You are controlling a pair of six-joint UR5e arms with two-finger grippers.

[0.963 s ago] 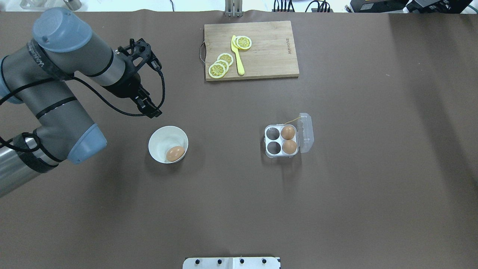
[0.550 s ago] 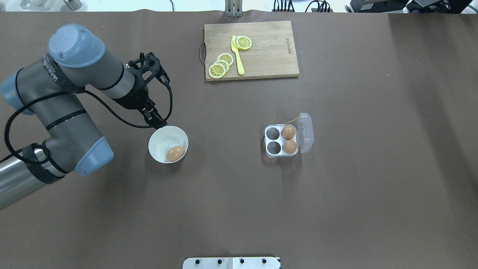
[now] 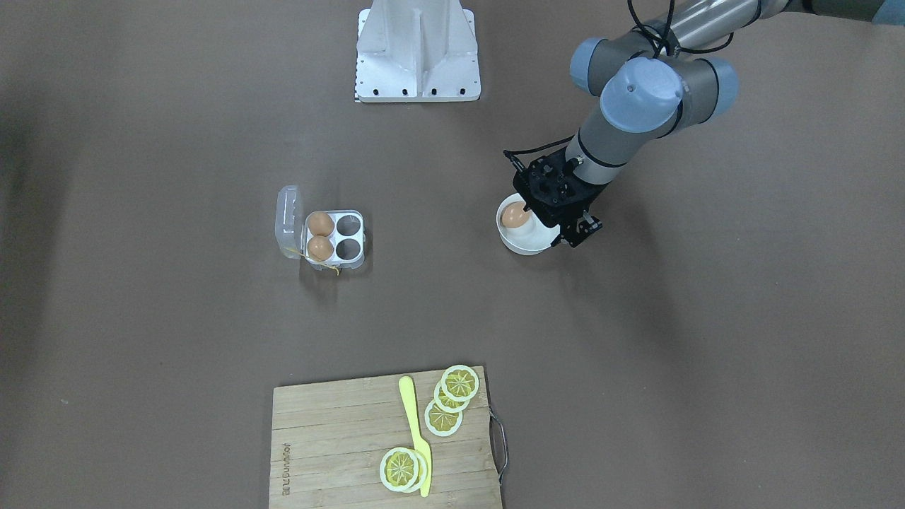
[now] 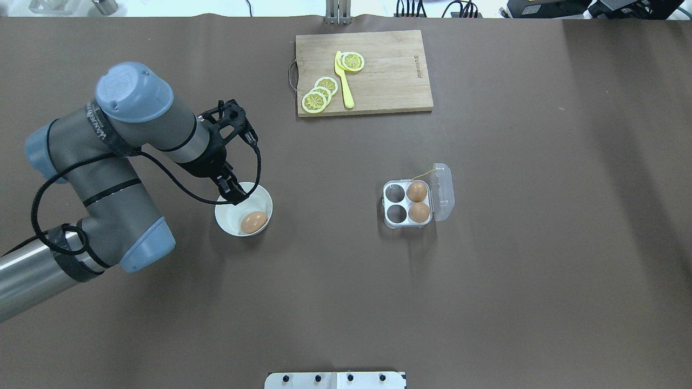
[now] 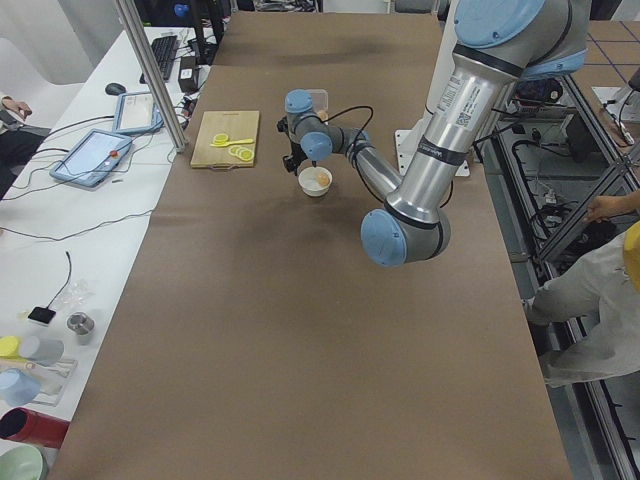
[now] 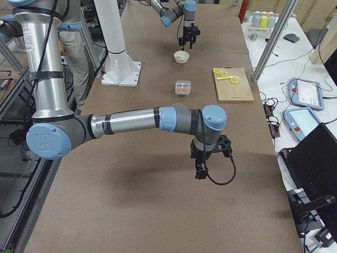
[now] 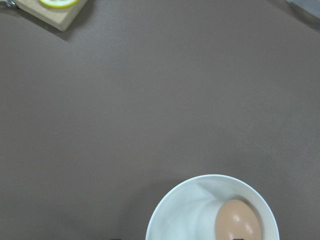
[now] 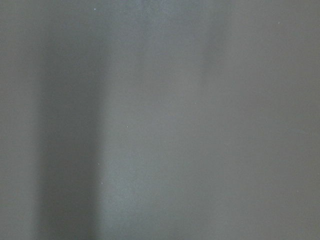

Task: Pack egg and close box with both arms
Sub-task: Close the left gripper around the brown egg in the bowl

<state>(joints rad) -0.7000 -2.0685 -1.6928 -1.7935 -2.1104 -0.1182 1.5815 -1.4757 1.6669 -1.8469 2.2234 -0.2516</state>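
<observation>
The egg (image 4: 253,222) lies in a round white bowl (image 4: 232,208); it also shows in the front view (image 3: 515,215) and the left wrist view (image 7: 238,222). My left gripper (image 4: 231,193) hangs open and empty over the bowl's far-left rim, fingers pointing down. The box (image 4: 406,202) stands right of centre with its clear lid (image 4: 443,192) open and two brown eggs (image 4: 417,191) in its right cells; the two left cells are empty. My right gripper (image 6: 200,171) shows only in the exterior right view, over bare table; I cannot tell if it is open or shut.
A wooden cutting board (image 4: 389,81) with lemon slices (image 4: 321,93) and a yellow knife (image 4: 346,89) lies at the far side. A white metal stand (image 3: 417,49) sits at the robot's table edge. Brown table surface lies between bowl and box.
My left arm has swung right and toward the robot's side of the table. Its gripper went from beyond the bowl to over the bowl's rim. Egg and box have not moved.
</observation>
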